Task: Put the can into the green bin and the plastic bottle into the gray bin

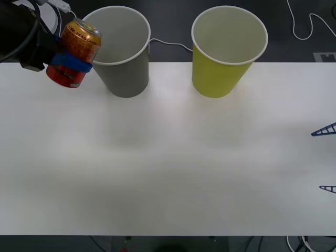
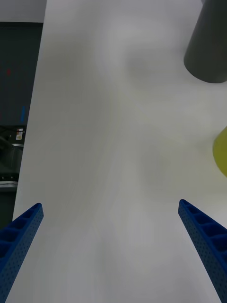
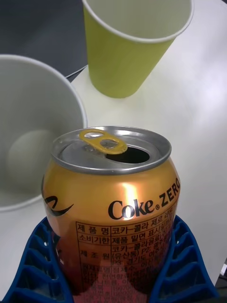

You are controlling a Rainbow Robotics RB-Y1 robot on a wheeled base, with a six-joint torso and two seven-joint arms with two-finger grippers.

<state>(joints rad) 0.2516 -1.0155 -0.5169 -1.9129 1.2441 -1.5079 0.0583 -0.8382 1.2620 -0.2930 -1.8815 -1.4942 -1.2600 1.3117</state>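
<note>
at the far left corner of the table: the left gripper [image 1: 71, 62] hangs above the surface, its blue ribbed fingers [image 3: 182, 265] pinched on the can [image 1: 73, 52] at its lower half.
left gripper: clamped around the can from two sides; the can is lifted off the table [image 1: 168, 157] and leans a little.
can: red-orange body, metal top with a gold tab, mouth already open; it sits just beside the gray bin's rim, on the side away from the green bin.
handling of the can: judged light and probably near empty, with a thin wall that dents under a hard squeeze; the painted side is smooth and may slide, so a hold low on the round body, as now, suits it better than one near the top.
gray bin [image 1: 122, 50]: stands upright at the far edge, left of the middle, mouth open and seemingly empty.
green bin [image 1: 227, 50]: upright at the far edge, right of the gray one, the two apart; the can's goal, so it must pass over the gray bin.
right gripper [image 1: 325, 160]: waits at the right edge of the table, fingers spread wide, holding nothing.
plastic bottle: none to be made out on the table.
</note>
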